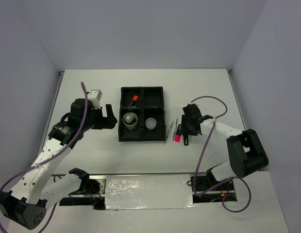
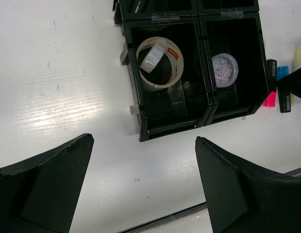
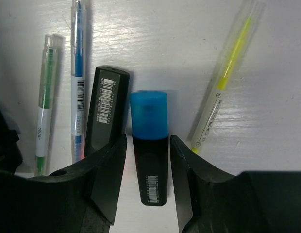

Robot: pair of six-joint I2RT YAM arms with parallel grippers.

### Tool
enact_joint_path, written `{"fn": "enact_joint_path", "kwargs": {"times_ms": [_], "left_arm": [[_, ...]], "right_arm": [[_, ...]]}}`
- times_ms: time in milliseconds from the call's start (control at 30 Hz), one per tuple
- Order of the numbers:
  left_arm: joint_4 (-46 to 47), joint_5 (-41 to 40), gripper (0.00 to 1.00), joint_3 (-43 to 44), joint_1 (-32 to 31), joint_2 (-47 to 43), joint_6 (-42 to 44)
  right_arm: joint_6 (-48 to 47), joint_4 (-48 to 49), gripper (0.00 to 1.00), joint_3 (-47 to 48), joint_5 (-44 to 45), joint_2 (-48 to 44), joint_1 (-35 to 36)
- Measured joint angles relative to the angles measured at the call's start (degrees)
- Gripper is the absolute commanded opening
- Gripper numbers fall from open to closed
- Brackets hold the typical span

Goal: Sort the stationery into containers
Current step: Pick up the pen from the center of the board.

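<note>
The black four-compartment tray (image 1: 142, 90) holds the grey tape ring (image 1: 130, 120) with a grey-white cylinder (image 2: 151, 59) inside it. It also holds the round clear tub (image 1: 151, 123) and the orange-capped stick (image 1: 134, 98). My right gripper (image 3: 148, 138) is low over the table and open. Its fingers straddle the blue highlighter (image 3: 149, 141), with a small gap on the left side. Beside it lie the pink highlighter (image 3: 108, 109), the thin yellow pen (image 3: 228, 73) and two clear pens (image 3: 78, 82). My left gripper (image 2: 143, 141) is open and empty, left of the tray.
The pens and highlighters lie in a row just right of the tray (image 2: 141, 131), in the top view around the pink highlighter (image 1: 177, 138). A metal rail (image 1: 150, 174) runs along the table's near edge. Grey walls close in the table on three sides.
</note>
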Motion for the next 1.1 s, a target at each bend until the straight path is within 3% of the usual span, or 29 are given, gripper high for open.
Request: {"fn": "enact_joint_path", "kwargs": {"times_ms": [167, 300, 400, 733, 933, 1100], "left_arm": [[0.0, 0.0, 0.99, 0.0, 0.0, 0.0, 0.02], [0.0, 0.0, 0.99, 0.0, 0.0, 0.0, 0.04], [0.0, 0.02, 0.99, 0.0, 0.0, 0.0, 0.09], [0.0, 0.02, 0.99, 0.0, 0.0, 0.0, 0.11], [-0.09, -1.81, 0.99, 0.0, 0.39, -0.07, -0.22], [-1.22, -9.22, 0.99, 0.0, 4.04, -1.22, -2.12]], "right_arm": [[-0.02, -0.48, 0.47, 0.2, 0.0, 0.83, 0.02], [-0.07, -0.55, 0.32, 0.31, -0.13, 1.2, 0.07], [-0.07, -0.59, 0.28, 0.33, -0.13, 1.2, 0.28], [-0.17, -5.46, 0.28, 1.88, -0.02, -7.74, 0.52], [-0.94, -6.73, 0.29, 10.56, -4.48, -12.31, 1.36], [-1.03, -4.17, 0.3, 25.07, -12.31, -3.32, 5.18]]}}
